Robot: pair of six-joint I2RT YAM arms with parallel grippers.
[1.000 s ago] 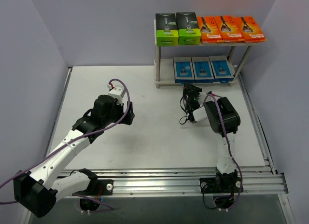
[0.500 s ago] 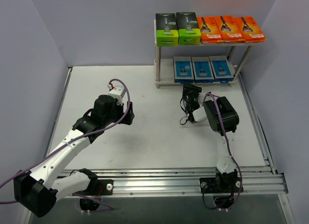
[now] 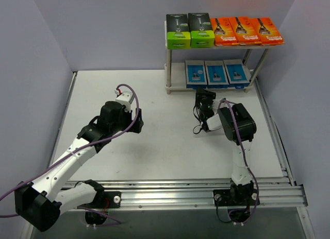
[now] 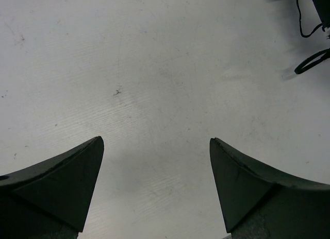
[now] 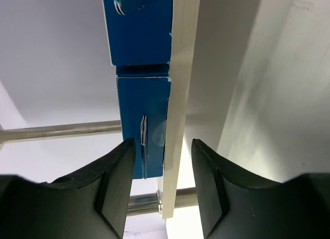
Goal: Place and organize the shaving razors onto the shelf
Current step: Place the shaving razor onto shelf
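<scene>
Parted the black two-finger right gripper (image 3: 204, 101) since a second earlier, empty, near the front of the beige two-tier shelf (image 3: 178, 88) with thin metal posts. Held the black left gripper (image 3: 138, 119) spread wide above the white table (image 3: 154, 156). Found three light blue razor packs (image 3: 215, 73) on the lower board, with three orange razor packs (image 3: 245, 31) and two black-and-lime razor packs (image 3: 189, 30) on top.

R gripper (image 5: 163, 146) fingers parted, empty, facing shelf (image 5: 181, 69) board edge w/ two blue razor packs (image 5: 140, 33) end-to-end on it.

Left arm extended forward, left tool (image 4: 156, 139) jaws spread wide; right arm folded, right tool (image 5: 163, 141) jaws partly apart.
</scene>
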